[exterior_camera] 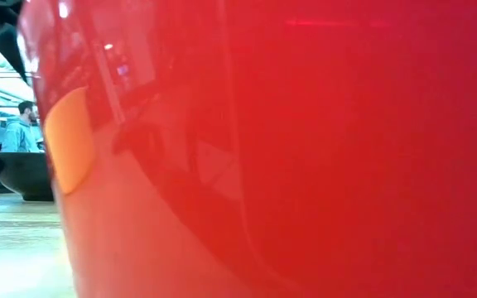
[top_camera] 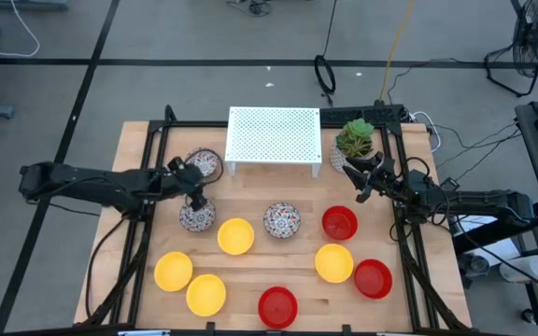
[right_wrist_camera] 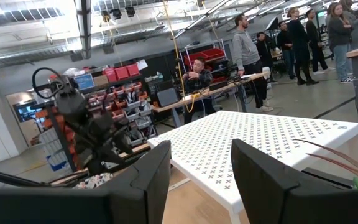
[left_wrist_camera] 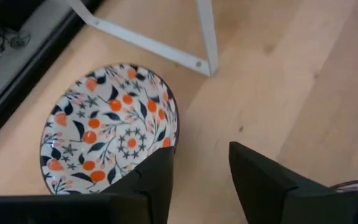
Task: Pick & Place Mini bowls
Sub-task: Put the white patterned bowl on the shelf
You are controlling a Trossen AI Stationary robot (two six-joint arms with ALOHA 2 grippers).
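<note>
**Wooden tabletop, bowls spread, both tools empty**

Pale wood tabletop [top_camera: 250, 266] under two dark arms. Left tool [top_camera: 194, 198] fingers spread, nothing pinched, low over the wood, between two patterned bowls: one upright [top_camera: 205, 165] beside the white perforated stand [top_camera: 274, 137], close by the left tool's fingers in the left wrist view [left_wrist_camera: 107, 134]; one [top_camera: 197, 217] just in front. Third patterned bowl [top_camera: 281, 220] mid-table. Yellow bowls at [top_camera: 235, 236], [top_camera: 173, 271], [top_camera: 205, 294] and [top_camera: 333, 262]. Red bowls at [top_camera: 339, 223], [top_camera: 373, 278], [top_camera: 277, 305]; the last fills the low view [exterior_camera: 305, 149]. Right tool [top_camera: 361, 187] fingers spread, empty, just beside the potted plant [top_camera: 354, 138], well clear of the bowls. People standing in the room behind.
</note>
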